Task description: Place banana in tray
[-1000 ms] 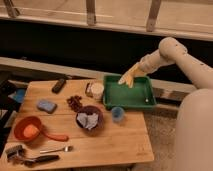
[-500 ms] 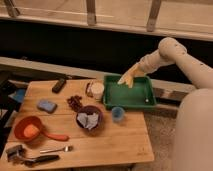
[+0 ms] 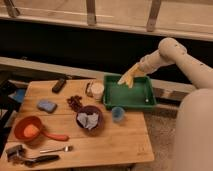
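Note:
The bright green tray [image 3: 131, 97] sits at the back right of the wooden table [image 3: 100, 142]. My gripper [image 3: 127, 78], with a yellowish tip, hangs well above the tray's back left corner at the end of the white arm [image 3: 172, 54], which reaches in from the right. I cannot make out the banana anywhere in this view. It may be hidden at the gripper.
A white cup [image 3: 96, 91] stands against the tray's left side and a small blue cup [image 3: 118, 114] in front of it. Further left are a dark purple bowl [image 3: 90, 119], a dark red pile [image 3: 75, 102], a blue sponge [image 3: 47, 105], an orange bowl [image 3: 27, 129], a black remote [image 3: 59, 85] and a fork [image 3: 55, 149].

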